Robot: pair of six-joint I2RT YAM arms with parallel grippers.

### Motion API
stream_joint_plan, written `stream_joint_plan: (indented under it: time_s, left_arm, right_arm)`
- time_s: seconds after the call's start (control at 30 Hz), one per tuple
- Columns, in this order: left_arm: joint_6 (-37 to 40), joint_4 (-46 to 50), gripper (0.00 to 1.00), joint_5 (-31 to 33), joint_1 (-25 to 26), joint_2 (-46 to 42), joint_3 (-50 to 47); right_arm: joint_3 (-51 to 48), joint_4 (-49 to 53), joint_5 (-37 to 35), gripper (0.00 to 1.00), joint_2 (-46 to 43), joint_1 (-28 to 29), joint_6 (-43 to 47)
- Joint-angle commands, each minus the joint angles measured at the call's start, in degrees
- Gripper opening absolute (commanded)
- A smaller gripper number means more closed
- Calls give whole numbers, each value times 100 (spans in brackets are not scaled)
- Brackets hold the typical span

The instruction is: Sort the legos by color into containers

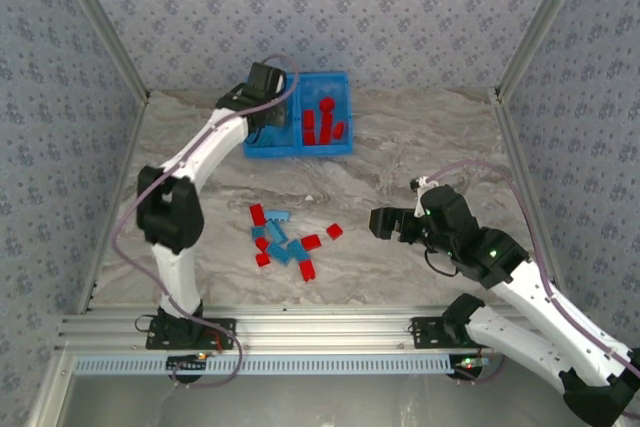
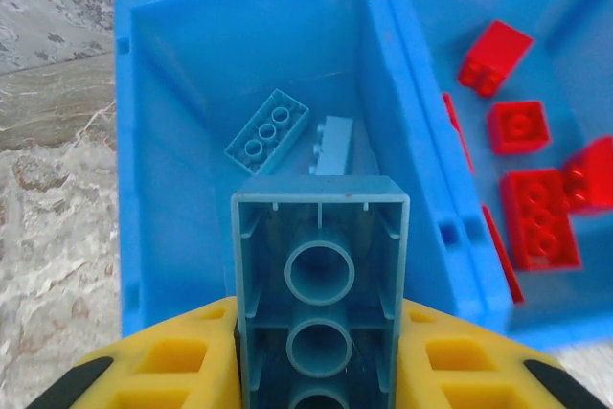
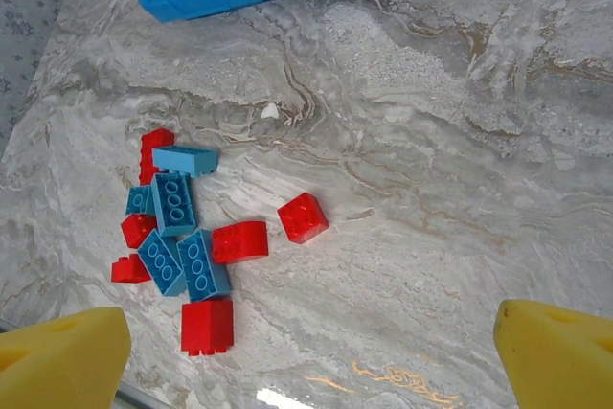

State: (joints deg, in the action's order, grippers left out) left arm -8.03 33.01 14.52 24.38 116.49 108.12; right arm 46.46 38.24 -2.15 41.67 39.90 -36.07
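My left gripper [image 2: 321,342] is shut on a light blue brick [image 2: 321,265], whose hollow underside faces the camera between the yellow fingers [image 2: 177,356]. It hangs over the left compartment [image 2: 182,189] of the blue bin [image 1: 300,151], where two light blue bricks [image 2: 269,124] lie. Several red bricks [image 2: 518,127] lie in the right compartment, past the divider [image 2: 412,141]. A pile of red and light blue legos [image 1: 285,242] sits mid-table. Right of the pile, my right gripper [image 1: 385,222] hovers open above bare table with nothing between its fingers [image 3: 67,356].
A single red brick [image 3: 303,216] lies apart at the pile's right side. The marble table [image 1: 430,137] is walled by patterned panels at the back and sides. A metal rail [image 1: 320,327] runs along the near edge.
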Motion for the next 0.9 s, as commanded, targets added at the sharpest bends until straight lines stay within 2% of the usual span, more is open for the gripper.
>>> stream_joint_plan:
  time_s: [0.0, 0.13, 0.27, 0.47, 0.53, 0.67, 0.87]
  left_arm:
    - [-65, 795, 26, 296, -68, 801, 1062]
    - [-196, 919, 28, 290, -174, 1574, 1679]
    - [-236, 748, 34, 226, -222, 1795, 1616]
    - [-305, 306, 54, 11, -232, 1478, 1146]
    - [-330, 256, 58, -33, -230, 1290, 1050]
    - [-402, 175, 58, -236, -224, 692, 743]
    - [-692, -436, 59, -581, -21, -1255, -968]
  right_arm:
    - [270, 206, -131, 100, -34, 33, -103]
    - [371, 339, -219, 100, -26, 34, -66]
    - [401, 325, -254, 100, -11, 32, -73]
    - [380, 254, -216, 100, 72, 35, -122]
    - [391, 237, -192, 100, 97, 35, -127]
    - [408, 245, -177, 100, 112, 33, -144]
    - [383, 237, -145, 100, 100, 53, -188]
